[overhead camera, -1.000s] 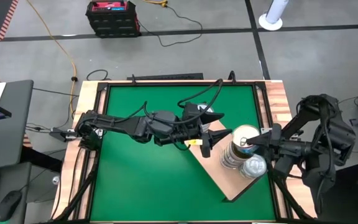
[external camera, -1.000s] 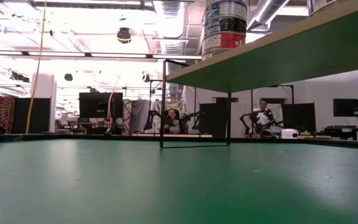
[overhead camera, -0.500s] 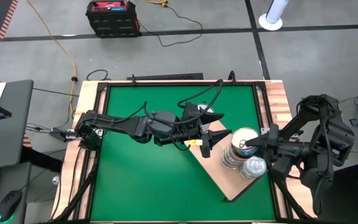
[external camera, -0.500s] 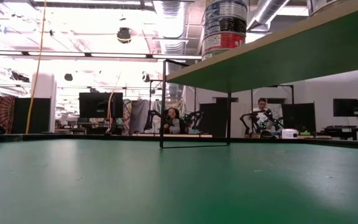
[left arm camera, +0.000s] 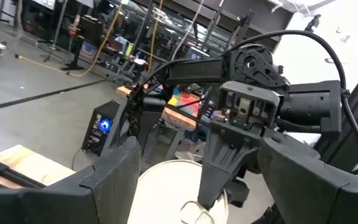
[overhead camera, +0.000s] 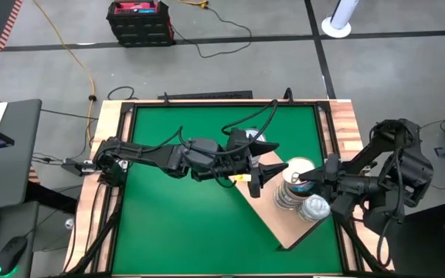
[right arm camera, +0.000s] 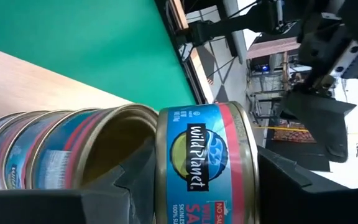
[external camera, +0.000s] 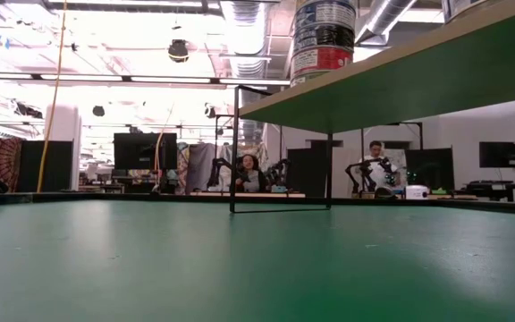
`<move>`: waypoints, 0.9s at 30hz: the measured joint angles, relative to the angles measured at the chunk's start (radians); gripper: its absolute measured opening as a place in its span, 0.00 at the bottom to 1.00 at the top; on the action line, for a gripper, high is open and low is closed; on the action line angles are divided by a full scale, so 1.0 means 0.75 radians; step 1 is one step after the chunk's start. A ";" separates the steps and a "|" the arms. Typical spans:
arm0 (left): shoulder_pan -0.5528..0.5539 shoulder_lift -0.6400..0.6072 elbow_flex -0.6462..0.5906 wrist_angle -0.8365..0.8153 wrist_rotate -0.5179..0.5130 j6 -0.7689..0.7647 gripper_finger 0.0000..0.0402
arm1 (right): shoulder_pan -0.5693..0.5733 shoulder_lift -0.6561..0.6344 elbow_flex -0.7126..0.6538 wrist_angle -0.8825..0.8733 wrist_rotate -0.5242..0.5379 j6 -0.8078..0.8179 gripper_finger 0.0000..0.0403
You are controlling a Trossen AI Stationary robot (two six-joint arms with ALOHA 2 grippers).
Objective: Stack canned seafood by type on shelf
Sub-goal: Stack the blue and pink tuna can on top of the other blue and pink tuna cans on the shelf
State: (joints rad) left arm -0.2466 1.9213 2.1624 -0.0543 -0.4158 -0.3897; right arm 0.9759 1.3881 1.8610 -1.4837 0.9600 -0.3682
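the shelf (overhead camera: 273,220) is a light-wood board raised on legs at an angle above the green mat (overhead camera: 184,216), toward the mat's right side. two stacks of tins stand on it: a taller stack (overhead camera: 290,191) nearer the mat's middle and a second stack (overhead camera: 315,208) just beside it, toward the right edge.

the right gripper (overhead camera: 309,178) reaches in from the right, over the top of the taller stack. right wrist view: its fingers are closed on a blue-and-red labelled tin (right arm camera: 205,163), one finger on each flat face, the tin turned on edge relative to the camera. just beside this tin are the other tins of the stack (right arm camera: 55,149), their gold rims lined up, with bare shelf wood (right arm camera: 23,78) behind.

the left gripper (overhead camera: 263,174) is extended across the mat to the shelf's far end, right next to the taller stack. left wrist view: its two dark fingers (left arm camera: 114,180) are spread wide, with a pale tin lid (left arm camera: 173,193) and pull-tab between them; contact cannot be told.

low view: the shelf's underside (external camera: 401,76) crosses the upper right, a labelled tin stack (external camera: 323,36) standing on it.
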 joint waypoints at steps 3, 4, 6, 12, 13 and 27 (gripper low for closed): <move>0.000 0.000 0.000 -0.001 0.038 -0.014 0.76 | -0.013 0.012 0.001 -0.001 -0.027 0.000 0.57; 0.000 0.000 0.000 -0.001 0.051 -0.025 0.76 | -0.012 0.014 0.001 -0.001 -0.035 0.000 0.57; 0.000 0.000 0.000 0.000 0.079 -0.036 0.76 | -0.011 0.015 0.001 -0.005 -0.036 0.000 0.57; -0.001 0.000 0.000 -0.004 0.106 -0.041 0.76 | 0.011 -0.003 0.001 -0.057 -0.041 0.057 0.57; -0.001 0.000 0.000 -0.004 0.106 -0.042 0.76 | 0.016 -0.007 0.001 -0.066 -0.041 0.068 0.57; 0.002 0.001 0.000 -0.011 0.126 -0.027 0.76 | 0.052 -0.014 0.000 -0.079 -0.113 0.120 0.62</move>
State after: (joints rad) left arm -0.2455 1.9217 2.1624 -0.0624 -0.3211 -0.4103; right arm 1.0145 1.3777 1.8606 -1.5427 0.8749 -0.2782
